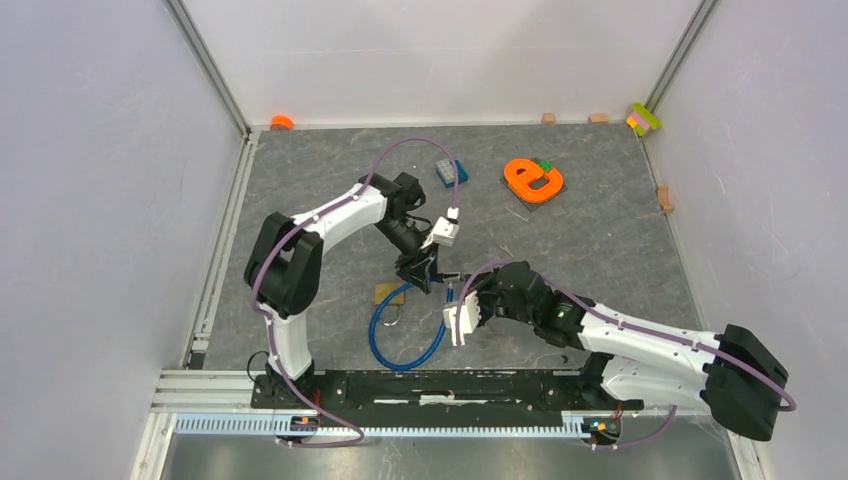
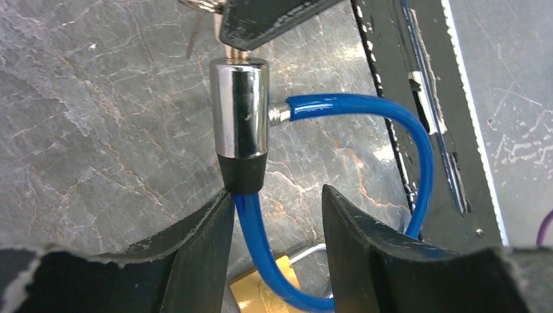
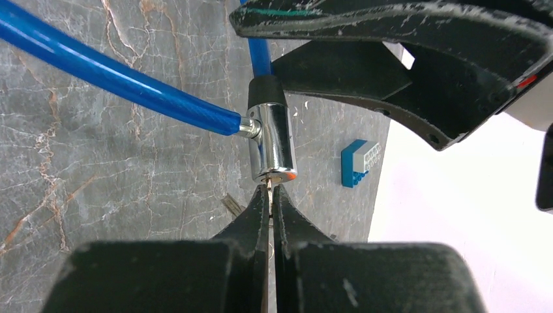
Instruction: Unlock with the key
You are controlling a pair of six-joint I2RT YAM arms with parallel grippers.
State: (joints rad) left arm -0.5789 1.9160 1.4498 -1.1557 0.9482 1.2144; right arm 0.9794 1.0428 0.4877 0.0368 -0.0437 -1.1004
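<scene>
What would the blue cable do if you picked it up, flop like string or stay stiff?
Probably springy, not floppy: the blue cable holds a smooth loop instead of collapsing. Its glossy coat looks slippery. The chrome lock barrel, key in it, likely makes that end heavy, so it would dangle down.

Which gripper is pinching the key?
The right gripper, shut on the key in the chrome lock cylinder; the left gripper is open, straddling the blue cable.

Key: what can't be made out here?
- Key: right wrist view, a sliver only; the right gripper pinches it, blade inside the lock barrel.
- Turn angle: unreadable in every view.
- Brass padlock: left wrist view, cut by the bottom edge, crossed by the blue cable.
</scene>
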